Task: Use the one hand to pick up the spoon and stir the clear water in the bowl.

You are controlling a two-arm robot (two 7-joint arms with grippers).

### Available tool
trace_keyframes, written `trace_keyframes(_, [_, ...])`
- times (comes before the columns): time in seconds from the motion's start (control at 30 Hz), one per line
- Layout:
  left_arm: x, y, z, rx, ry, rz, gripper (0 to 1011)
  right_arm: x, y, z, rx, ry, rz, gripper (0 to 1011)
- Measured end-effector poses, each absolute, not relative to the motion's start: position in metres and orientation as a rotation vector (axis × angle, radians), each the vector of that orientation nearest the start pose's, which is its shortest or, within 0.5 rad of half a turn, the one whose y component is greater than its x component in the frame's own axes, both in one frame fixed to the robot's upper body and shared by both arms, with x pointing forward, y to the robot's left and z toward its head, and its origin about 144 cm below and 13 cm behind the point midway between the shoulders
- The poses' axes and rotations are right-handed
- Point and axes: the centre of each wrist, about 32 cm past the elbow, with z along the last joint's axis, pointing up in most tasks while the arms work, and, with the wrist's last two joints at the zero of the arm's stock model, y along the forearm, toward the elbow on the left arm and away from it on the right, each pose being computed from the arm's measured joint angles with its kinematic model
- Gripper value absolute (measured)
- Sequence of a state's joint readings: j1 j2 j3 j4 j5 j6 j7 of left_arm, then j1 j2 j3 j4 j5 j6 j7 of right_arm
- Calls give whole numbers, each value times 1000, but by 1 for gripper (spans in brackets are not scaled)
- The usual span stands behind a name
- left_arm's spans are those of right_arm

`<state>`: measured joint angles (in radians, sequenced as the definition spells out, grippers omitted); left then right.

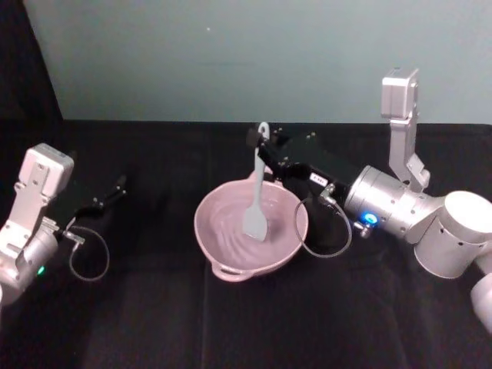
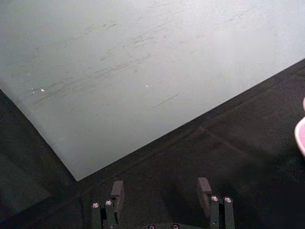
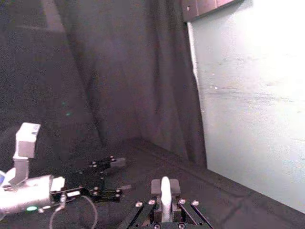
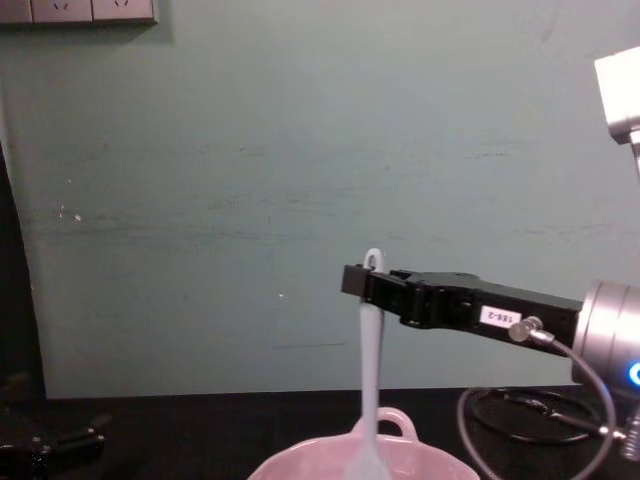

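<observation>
The pale pink bowl sits mid-table on black cloth, its loop handle toward me. The white spoon stands nearly upright in it, its flat head down in the clear water, which barely shows. My right gripper, long and black with a white label, reaches in from the right and is shut on the top of the spoon's handle. The chest view shows the spoon hanging from the right gripper into the bowl. In the right wrist view the handle sits between the fingers. My left gripper rests open at the far left.
Black cloth covers the table up to a pale green wall. A grey cable loop hangs from the right wrist beside the bowl. The left fingers stand over bare cloth, with the bowl's edge at that view's border.
</observation>
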<state>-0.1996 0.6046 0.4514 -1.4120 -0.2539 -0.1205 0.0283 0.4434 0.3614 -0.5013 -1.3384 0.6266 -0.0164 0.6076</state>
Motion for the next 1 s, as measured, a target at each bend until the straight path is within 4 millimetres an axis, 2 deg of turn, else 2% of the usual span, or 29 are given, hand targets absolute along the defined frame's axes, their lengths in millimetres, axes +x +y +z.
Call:
trace_keyframes(0.3, [489,310,1140,304,-285,1248,1011,559,-196,1197,129,59,-530,110])
trace_keyframes(0.5, [489,310,1140,304,-285,1248,1011,573,-188,1197,134,65,-521,110])
trace_keyframes(0.77, [489,310,1140,304,-285,1248,1011,591,-196,1194,126,66,-571,110])
trace_keyframes(1.0, [489,310,1140,305,-285,1248,1011,593,-212,1196,132,54,-621,110])
